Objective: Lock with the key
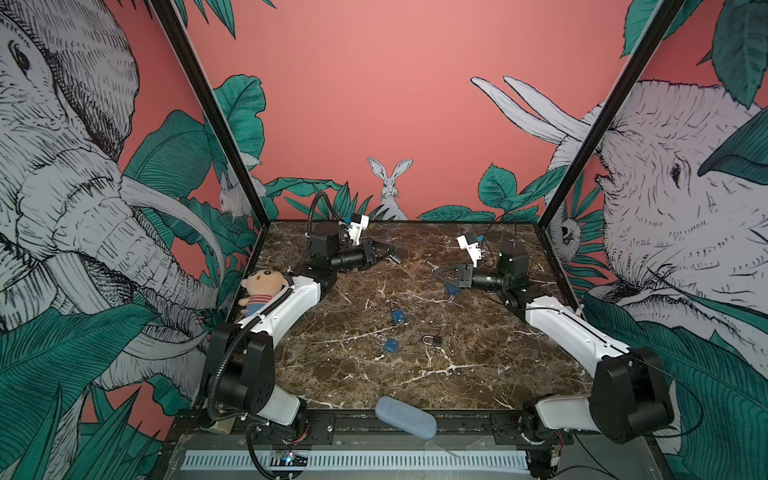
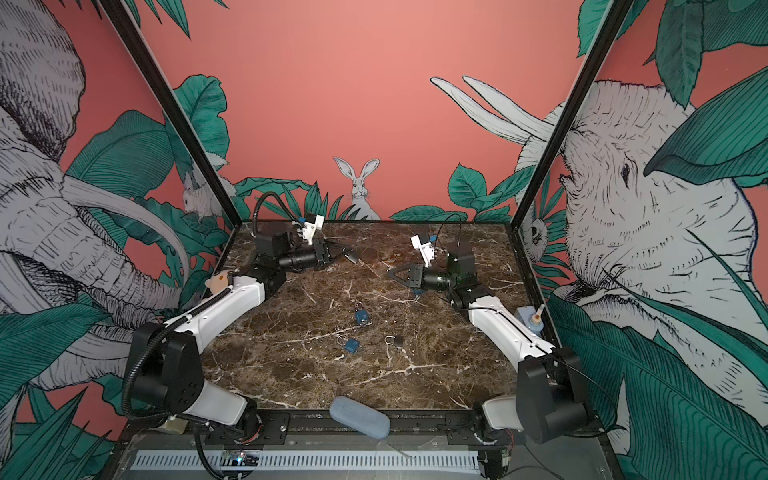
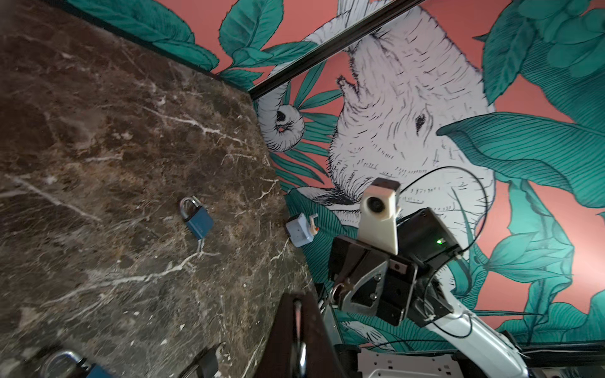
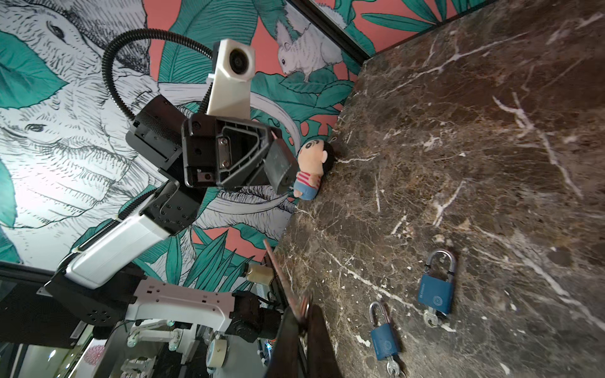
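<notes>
My left gripper [image 1: 390, 252] hangs over the back left of the marble table [image 1: 478, 374], shut on a dark grey padlock [image 1: 397, 255]. The right wrist view shows that padlock's body [image 4: 280, 167] jutting from the left gripper [image 4: 266, 153]. In the left wrist view its shackle [image 3: 298, 314] sits pinched between my shut fingers. My right gripper [image 1: 436, 274] faces it from the right, a short gap away, shut on a key [image 4: 278, 271] that sticks out past the fingertips. The key's ring [image 4: 305, 306] lies at the tips.
Two blue padlocks [image 1: 397, 316] [image 1: 389, 345] and a small black one [image 1: 432, 341] lie mid-table. A further blue padlock [image 1: 453, 289] lies under my right gripper. A plush doll [image 1: 259, 291] leans at the left edge, and a blue-grey pouch [image 1: 405, 415] at the front edge.
</notes>
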